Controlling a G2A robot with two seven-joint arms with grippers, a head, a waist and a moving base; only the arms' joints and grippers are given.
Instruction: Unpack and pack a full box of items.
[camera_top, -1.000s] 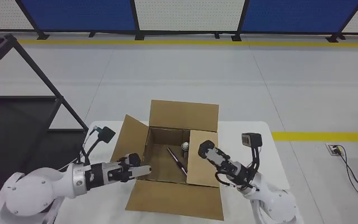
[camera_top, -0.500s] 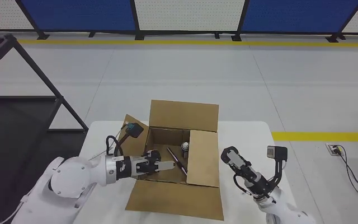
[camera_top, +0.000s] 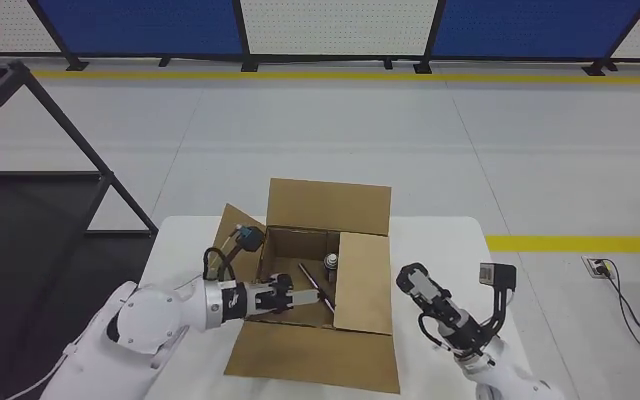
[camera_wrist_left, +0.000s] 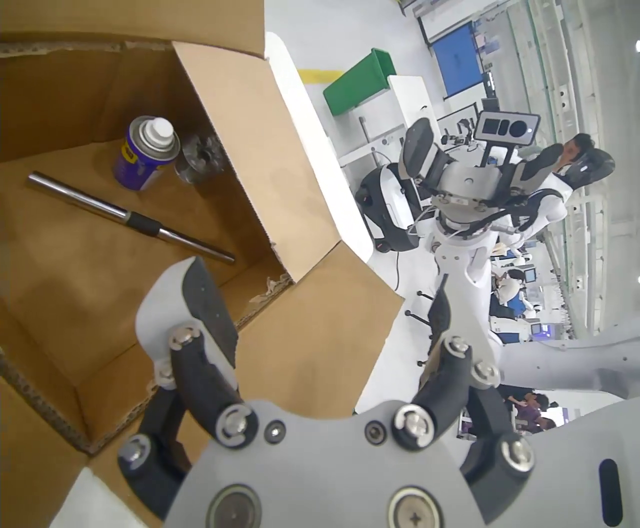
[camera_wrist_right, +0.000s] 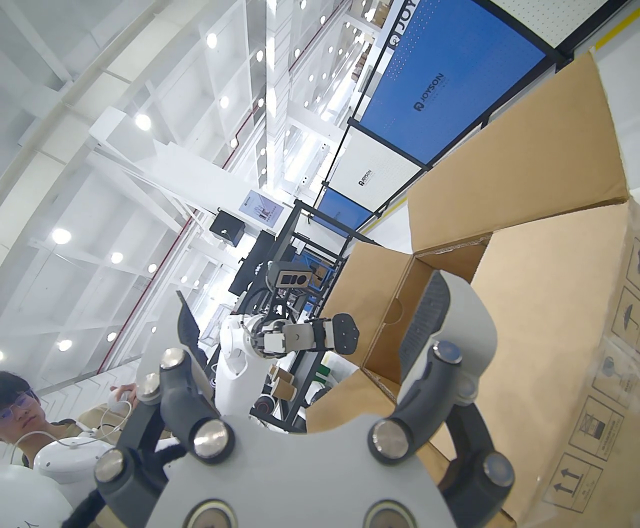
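Note:
An open cardboard box (camera_top: 328, 205) stands in the middle of the white table (camera_top: 440, 240). On its floor lie a metal rod (camera_top: 315, 285) (camera_wrist_left: 130, 217), a blue spray can (camera_top: 330, 263) (camera_wrist_left: 145, 152) and a small round metal part (camera_wrist_left: 200, 157). My left gripper (camera_top: 285, 297) (camera_wrist_left: 325, 310) hangs open above the box's left side, short of the rod, holding nothing. My right gripper (camera_top: 408, 277) (camera_wrist_right: 310, 320) is open and empty, outside the box, beside its right flap (camera_top: 362, 285).
The box's front flap (camera_top: 315, 360) lies flat toward me and its left flap (camera_top: 232, 225) is folded outward. Bare table runs along the right of the box. A black metal frame (camera_top: 60, 120) stands off the table's left.
My left gripper moved right, over the left flap and above the box's opening. My right gripper drew back to the right, off the right flap.

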